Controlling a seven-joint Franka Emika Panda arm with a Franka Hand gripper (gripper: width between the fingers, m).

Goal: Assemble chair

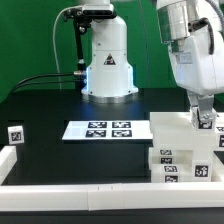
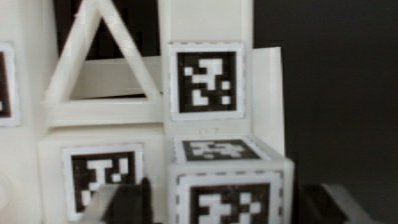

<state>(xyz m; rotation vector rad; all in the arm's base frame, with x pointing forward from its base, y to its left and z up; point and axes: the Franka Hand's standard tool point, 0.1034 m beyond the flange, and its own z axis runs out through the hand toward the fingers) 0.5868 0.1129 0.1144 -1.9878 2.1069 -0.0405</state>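
The chair point(image 1: 176, 140) stands as a cluster of white tagged blocks and panels at the exterior view's right, against the front rail. My gripper point(image 1: 203, 119) reaches down onto its far right side. In the wrist view a square white leg point(image 2: 228, 186) with tags on its top and side sits between the two dark fingers point(image 2: 121, 204). The gripper is closed on the leg, gripping it. Behind the leg rise a tagged upright post point(image 2: 210, 85) and a triangular white frame point(image 2: 102, 62).
The marker board point(image 1: 106, 129) lies flat in the middle, in front of the robot base point(image 1: 108, 62). A loose small tagged white piece point(image 1: 14, 132) sits at the exterior view's far left. White border rails point(image 1: 70, 186) run along the front and left edges.
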